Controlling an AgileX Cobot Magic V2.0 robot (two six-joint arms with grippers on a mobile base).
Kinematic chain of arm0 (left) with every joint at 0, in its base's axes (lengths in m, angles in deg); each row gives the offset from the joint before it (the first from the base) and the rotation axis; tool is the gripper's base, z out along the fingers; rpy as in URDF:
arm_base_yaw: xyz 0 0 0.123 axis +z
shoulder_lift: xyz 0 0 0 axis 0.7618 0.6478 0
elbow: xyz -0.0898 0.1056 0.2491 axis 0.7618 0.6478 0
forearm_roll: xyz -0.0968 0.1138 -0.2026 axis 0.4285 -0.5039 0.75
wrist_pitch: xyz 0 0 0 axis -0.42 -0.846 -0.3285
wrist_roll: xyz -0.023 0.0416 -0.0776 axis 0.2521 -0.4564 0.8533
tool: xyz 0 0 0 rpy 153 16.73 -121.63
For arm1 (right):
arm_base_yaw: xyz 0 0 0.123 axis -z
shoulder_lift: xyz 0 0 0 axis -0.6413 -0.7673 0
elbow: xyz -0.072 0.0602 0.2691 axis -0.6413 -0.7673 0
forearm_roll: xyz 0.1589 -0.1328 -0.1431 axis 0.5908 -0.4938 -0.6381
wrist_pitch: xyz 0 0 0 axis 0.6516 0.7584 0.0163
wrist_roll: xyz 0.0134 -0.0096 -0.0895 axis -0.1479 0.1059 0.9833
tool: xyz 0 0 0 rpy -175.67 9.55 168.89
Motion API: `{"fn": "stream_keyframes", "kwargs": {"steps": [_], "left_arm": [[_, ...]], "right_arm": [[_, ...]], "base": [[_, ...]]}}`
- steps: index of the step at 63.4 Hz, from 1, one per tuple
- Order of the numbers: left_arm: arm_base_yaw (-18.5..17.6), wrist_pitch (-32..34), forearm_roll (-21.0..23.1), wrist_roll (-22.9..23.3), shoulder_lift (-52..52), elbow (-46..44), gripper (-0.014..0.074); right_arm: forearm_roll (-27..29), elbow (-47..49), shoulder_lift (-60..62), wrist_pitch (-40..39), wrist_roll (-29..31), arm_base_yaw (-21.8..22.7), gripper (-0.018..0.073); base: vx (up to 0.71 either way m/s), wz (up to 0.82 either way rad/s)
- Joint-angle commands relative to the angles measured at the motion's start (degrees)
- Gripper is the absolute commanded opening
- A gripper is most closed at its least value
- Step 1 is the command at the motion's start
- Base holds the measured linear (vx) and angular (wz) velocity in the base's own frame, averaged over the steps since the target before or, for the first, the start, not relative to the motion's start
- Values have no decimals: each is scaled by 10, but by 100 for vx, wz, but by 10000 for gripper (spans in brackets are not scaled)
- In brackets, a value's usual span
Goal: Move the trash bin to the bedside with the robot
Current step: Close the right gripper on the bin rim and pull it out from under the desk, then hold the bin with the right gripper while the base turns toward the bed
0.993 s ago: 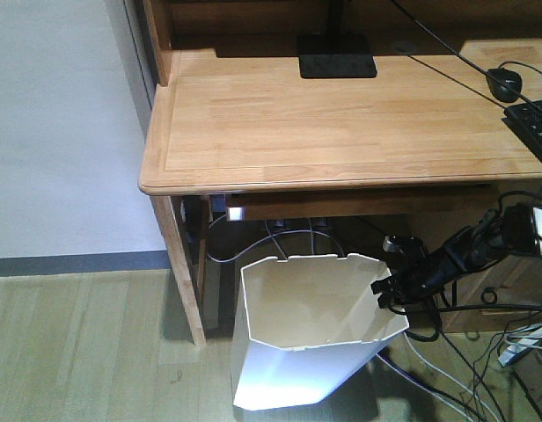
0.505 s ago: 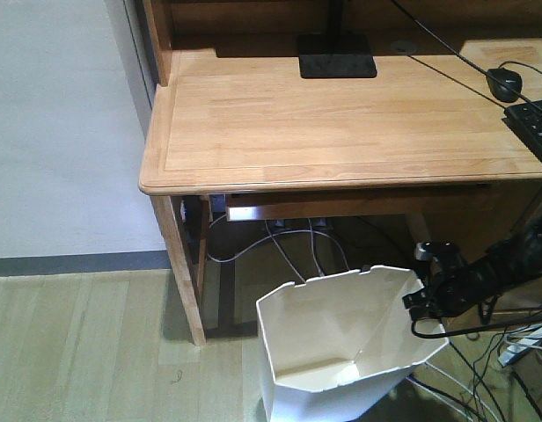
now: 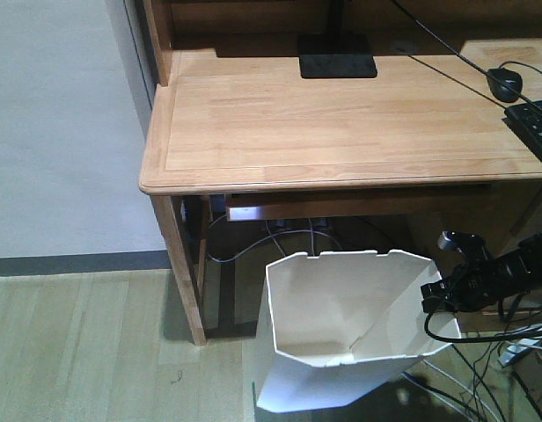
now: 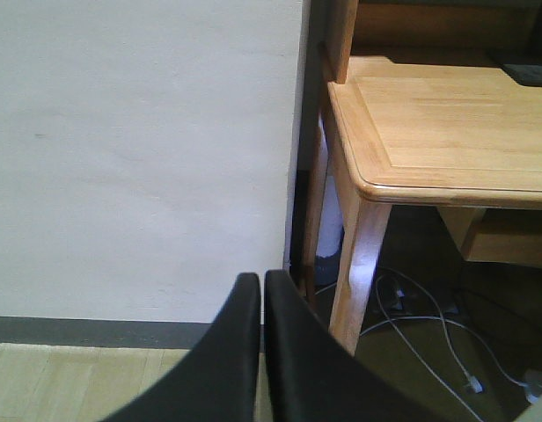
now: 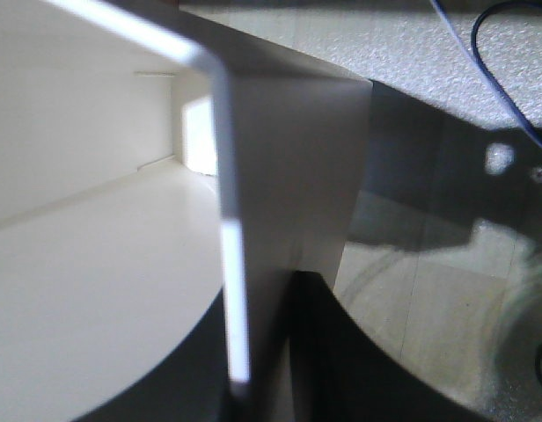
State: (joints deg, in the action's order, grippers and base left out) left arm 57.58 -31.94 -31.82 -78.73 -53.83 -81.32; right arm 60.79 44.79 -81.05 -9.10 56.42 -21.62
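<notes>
The white trash bin (image 3: 341, 334) with an angular rim hangs tilted just above the floor in front of the desk, its cream inside showing. My right gripper (image 3: 432, 292) is shut on the bin's right rim; in the right wrist view one black finger is inside the wall (image 5: 271, 220) and the other outside, around my right gripper (image 5: 258, 352). My left gripper (image 4: 262, 286) is shut with nothing in it, facing the white wall beside the desk leg. The bedside is out of view.
A light wooden desk (image 3: 341, 123) fills the upper view, with a black monitor base (image 3: 336, 63), mouse (image 3: 504, 83) and keyboard (image 3: 535, 127) on it. Loose cables (image 3: 297, 242) lie under it. A desk leg (image 3: 179, 264) stands left of the bin. Wood floor (image 3: 77, 343) lies left.
The bin, held at its right rim, has shifted right and tilted, then swung more upright. My right gripper moved right with it. The left arm shows no earlier frame.
</notes>
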Motion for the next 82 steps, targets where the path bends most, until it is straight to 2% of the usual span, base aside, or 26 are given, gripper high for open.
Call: {"fn": "stream_keyframes", "kwargs": {"steps": [1, 59, 82], "left_arm": [[-2, 38, 1, 2, -8, 2, -6], [-2, 38, 1, 2, -8, 2, -6], [-2, 38, 1, 2, -8, 2, -6]], "right_arm": [[11, 1, 43, 127, -4, 4, -5], [10, 1, 43, 126, -4, 4, -5], [10, 1, 43, 126, -3, 4, -5]], "base": [[0, 0], [0, 1], [-5, 26]]}}
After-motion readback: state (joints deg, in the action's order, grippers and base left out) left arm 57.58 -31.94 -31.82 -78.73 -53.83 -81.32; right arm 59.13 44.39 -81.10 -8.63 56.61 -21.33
